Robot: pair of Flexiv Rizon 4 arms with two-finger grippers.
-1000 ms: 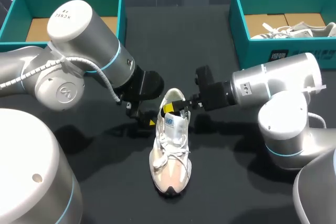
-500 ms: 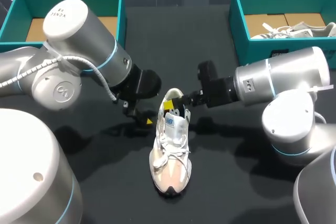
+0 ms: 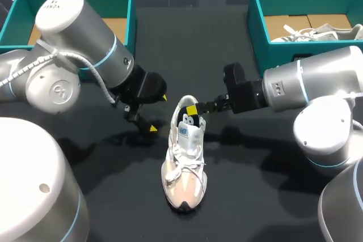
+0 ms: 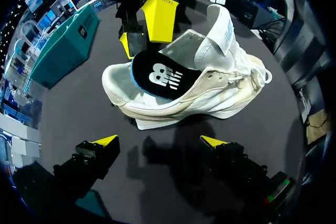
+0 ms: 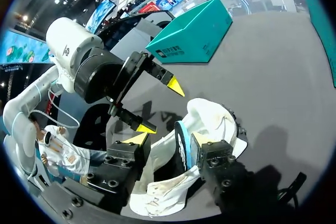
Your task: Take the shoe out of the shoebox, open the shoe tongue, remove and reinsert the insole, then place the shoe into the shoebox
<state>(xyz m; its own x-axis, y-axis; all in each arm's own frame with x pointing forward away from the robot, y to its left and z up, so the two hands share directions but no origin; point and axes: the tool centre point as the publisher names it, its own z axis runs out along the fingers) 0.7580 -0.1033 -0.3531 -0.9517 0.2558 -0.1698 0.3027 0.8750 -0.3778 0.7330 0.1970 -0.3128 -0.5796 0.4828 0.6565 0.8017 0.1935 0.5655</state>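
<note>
The black table [image 3: 238,196] carries everything. Two teal cardboard shoeboxes stand well beyond the shoe's heel end. The left shoebox [image 3: 17,9] shows only a brown cardboard floor, and the right shoebox [image 3: 261,32] holds a second pale shoe [image 3: 334,29].

The white and beige lace-up trainer [image 3: 184,162] lies out on the table between the two arms, upright on its sole, with its toe toward the robot. The first step, taking it out of a box, therefore looks finished. Its white padded tongue [image 4: 223,24] stands pulled up and forward from the opening, so the tongue step also appears done.

The work now seems to be putting the insole back in. The black foam insole with a white logo [image 4: 157,74] is partly out. Its heel end is raised above the collar while its front is hidden inside the shoe.

The right gripper [image 3: 194,110] sits at the heel with that raised end in it. It is not actually pinching the insole.

The left gripper [image 4: 158,141] is just beside the shoe's left flank. Its jaws are spread wide and grip nothing.

By this reading, two steps are left: getting the insole fully back in, and returning the shoe to a box.
</note>
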